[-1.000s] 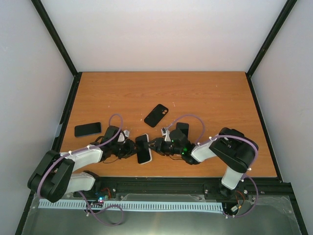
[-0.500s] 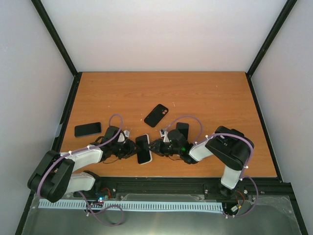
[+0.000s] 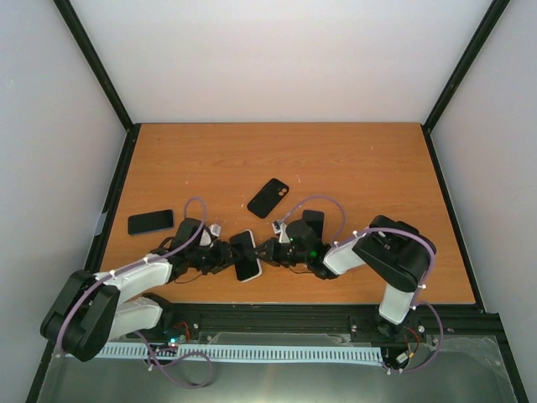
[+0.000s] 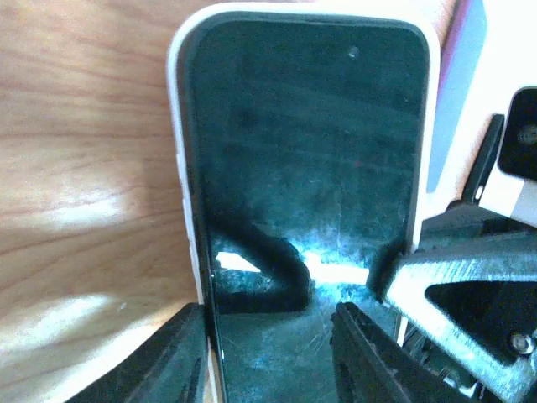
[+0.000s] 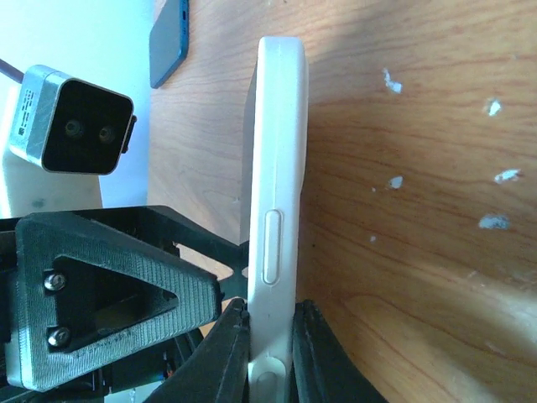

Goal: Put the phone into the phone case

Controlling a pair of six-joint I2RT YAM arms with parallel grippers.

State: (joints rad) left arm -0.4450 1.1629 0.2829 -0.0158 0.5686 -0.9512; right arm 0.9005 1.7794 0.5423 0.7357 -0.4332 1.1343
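A phone in a white case point(image 3: 245, 256) lies near the table's front edge between my two grippers. In the right wrist view the white case point(image 5: 277, 168) shows edge-on with its side button. My right gripper point(image 5: 273, 306) is shut on it, one finger on each face, and it meets the phone's right side in the top view point(image 3: 265, 250). In the left wrist view the dark screen point(image 4: 306, 168) fills the frame inside the white rim. My left gripper point(image 4: 270, 309) is open at the phone's left side, one finger by the left rim and one over the screen. It shows in the top view too point(image 3: 223, 256).
A black phone case point(image 3: 268, 197) lies behind the grippers at mid table. A dark phone point(image 3: 150, 222) lies at the left edge and also shows in the right wrist view point(image 5: 168, 42). Another black flat object point(image 3: 313, 220) lies behind my right arm.
My right gripper has closed on the cased phone's right side. My left arm has swung a little outward at the elbow while its gripper stays at the phone.
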